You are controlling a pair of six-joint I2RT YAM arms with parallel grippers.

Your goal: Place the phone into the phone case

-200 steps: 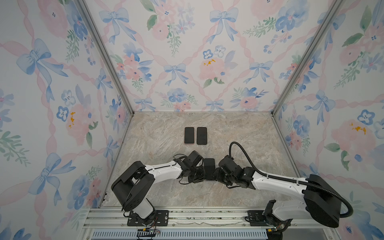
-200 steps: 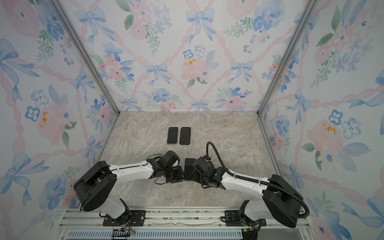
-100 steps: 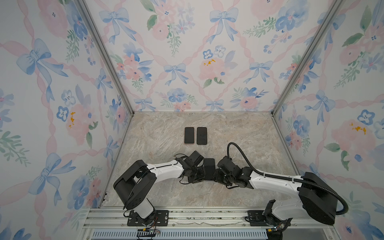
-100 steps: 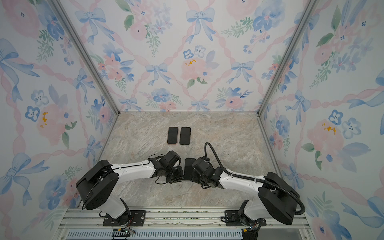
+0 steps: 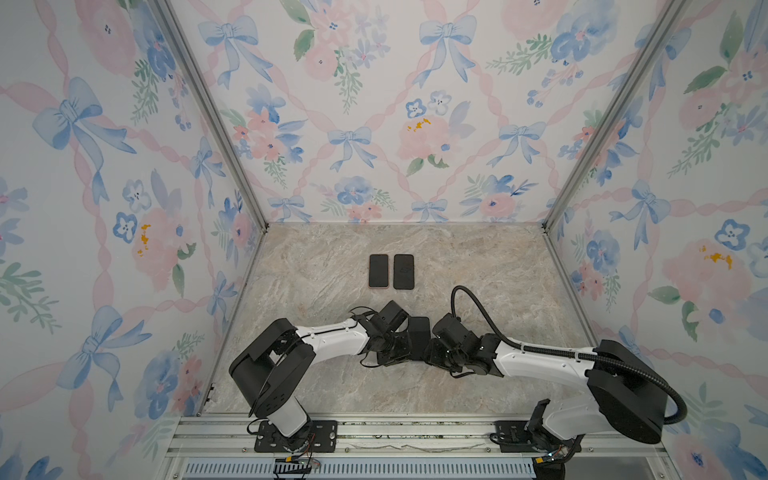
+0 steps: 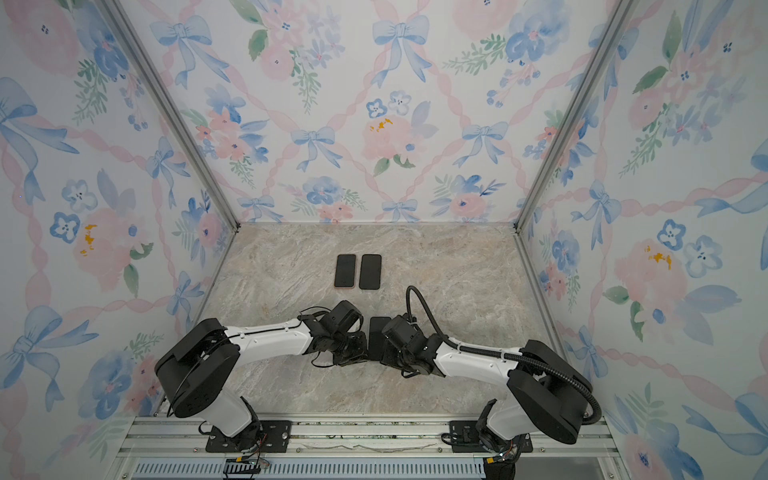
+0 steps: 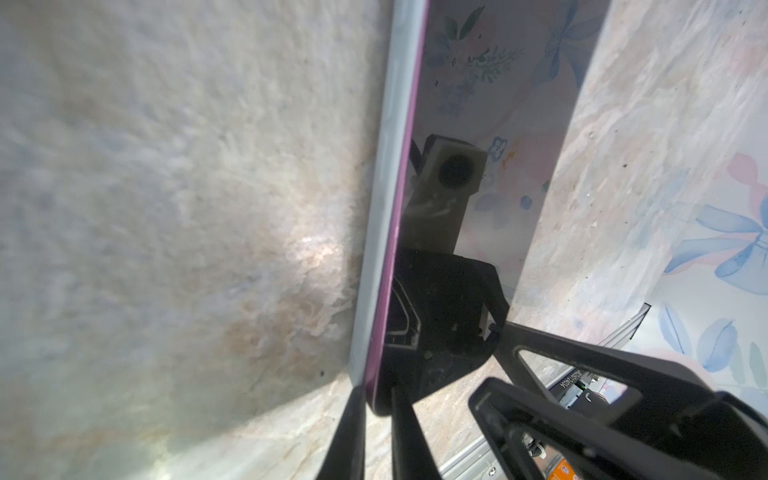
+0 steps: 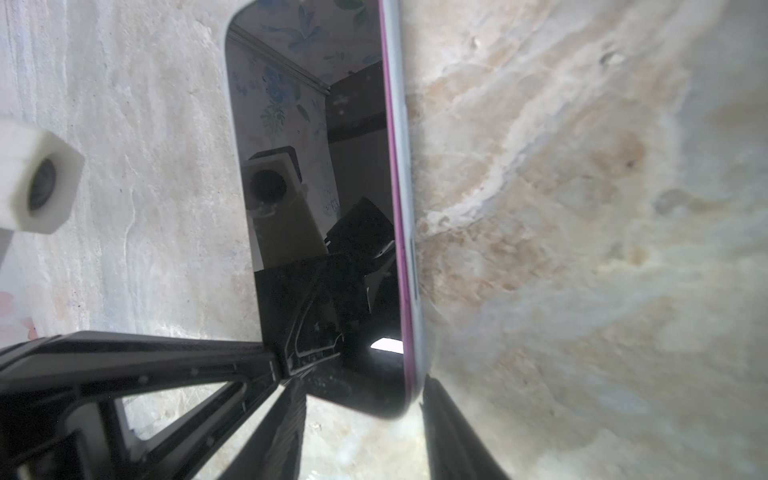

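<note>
The purple-edged phone (image 5: 419,330) is pinched by the left gripper (image 7: 379,405) at its 9 o'clock and the right gripper (image 8: 363,392) is part open at its 3 o'clock.

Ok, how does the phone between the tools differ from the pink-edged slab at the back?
The phone is gripped by the left tool, with the right tool part open beside it, near the front; the pink-edged slab lies untouched farther back. The phone's rim is purple in the wrist views; the slab's near edge is pinkish. Both are dark rectangles.
</note>
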